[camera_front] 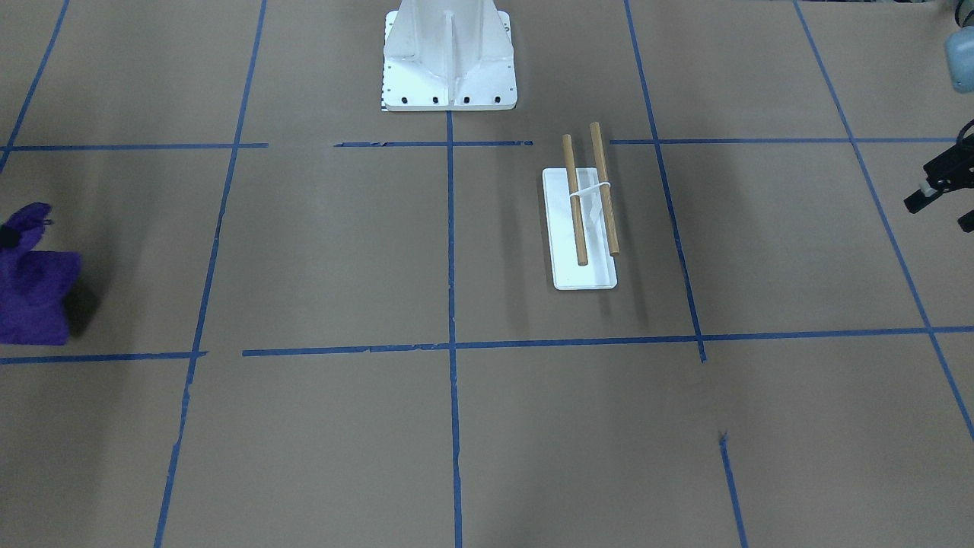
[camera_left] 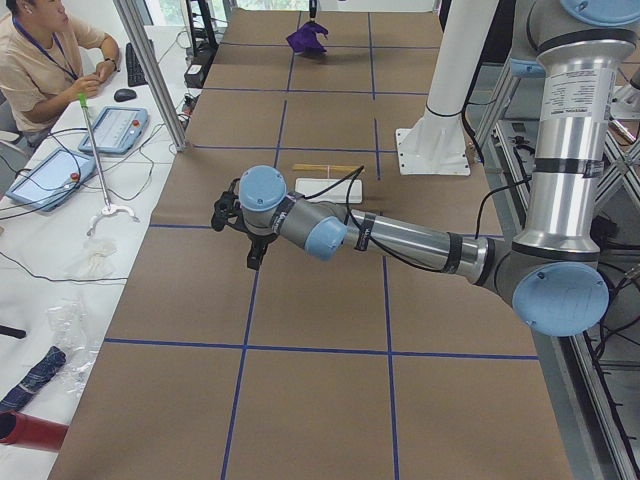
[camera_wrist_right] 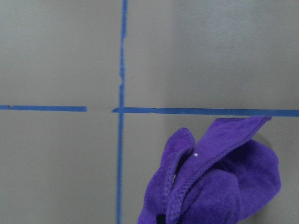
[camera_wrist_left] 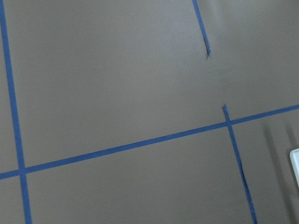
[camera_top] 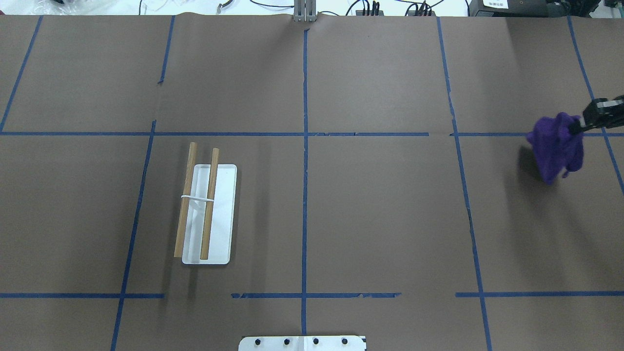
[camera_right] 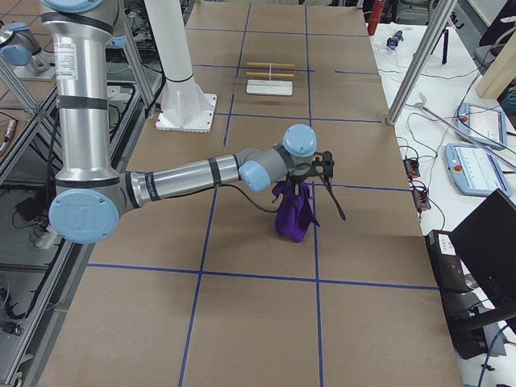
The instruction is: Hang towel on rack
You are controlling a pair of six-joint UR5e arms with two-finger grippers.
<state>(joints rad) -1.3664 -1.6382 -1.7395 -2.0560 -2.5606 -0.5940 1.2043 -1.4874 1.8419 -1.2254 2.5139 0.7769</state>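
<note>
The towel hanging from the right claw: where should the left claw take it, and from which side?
Probably the towel by its low free end, from the side facing the rack: it hangs bunched below the right claw, so only the bottom is clear.

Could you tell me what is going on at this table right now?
The right gripper holds the purple towel in its fingers at the robot's right end of the table, and the cloth hangs bunched below it. The rack stands far off on the robot's left side, both rods bare. The left gripper hovers over the left end, holding nothing.
</note>
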